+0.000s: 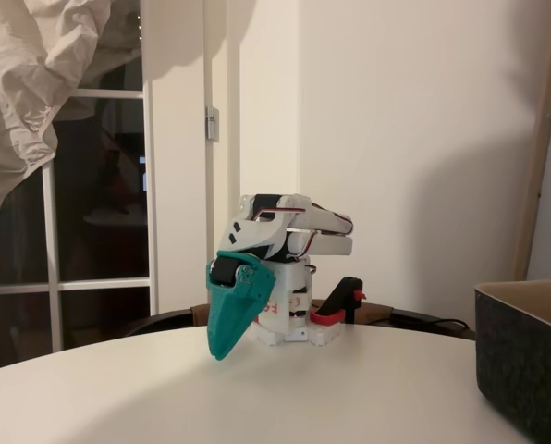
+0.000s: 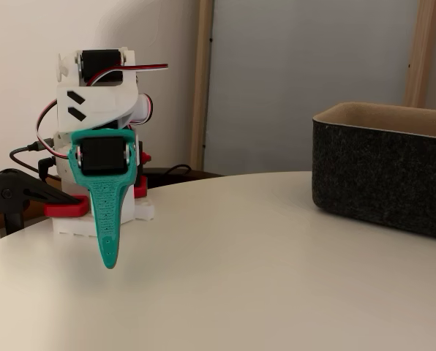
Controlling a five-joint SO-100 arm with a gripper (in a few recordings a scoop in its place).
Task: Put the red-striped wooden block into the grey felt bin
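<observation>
Teal claw (image 1: 222,350) (image 2: 110,262) hanging tip-down just above the white round table (image 1: 368,398) (image 2: 262,292), fingers pressed together to a single point, nothing between them. Folded white arm (image 1: 299,227) (image 2: 97,95) stacked right above and behind the claw, on a base held by a black-and-red clamp (image 1: 342,305) (image 2: 28,201). Grey felt bin (image 1: 530,356) (image 2: 382,172) standing on the table well apart from the claw, to the claw's right in both fixed views, tan inner wall showing at the rim. Red-striped wooden block impossible to place from either fixed view. Glazed door (image 1: 100,203) and pale cloth (image 1: 35,74) far behind the claw, to its left, in a fixed view.
</observation>
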